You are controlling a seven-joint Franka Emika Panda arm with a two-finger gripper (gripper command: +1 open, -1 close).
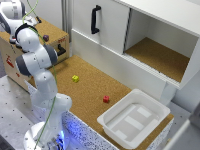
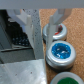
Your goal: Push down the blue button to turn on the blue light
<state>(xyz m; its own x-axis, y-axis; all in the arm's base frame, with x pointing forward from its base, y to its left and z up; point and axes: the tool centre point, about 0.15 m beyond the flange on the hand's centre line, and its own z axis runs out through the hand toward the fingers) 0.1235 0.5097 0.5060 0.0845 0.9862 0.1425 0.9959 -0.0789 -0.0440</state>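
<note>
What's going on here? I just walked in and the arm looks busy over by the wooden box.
A single robot arm is reaching over toward the wooden box at the exterior view's left. Its wrist view shows the gripper hovering above a row of push buttons, with the blue button below it, the red button beside that and a green one at the edge. Whether the gripper is touching it is unclear. On the cork surface lie a yellow block, a red block and a white bin.
</note>
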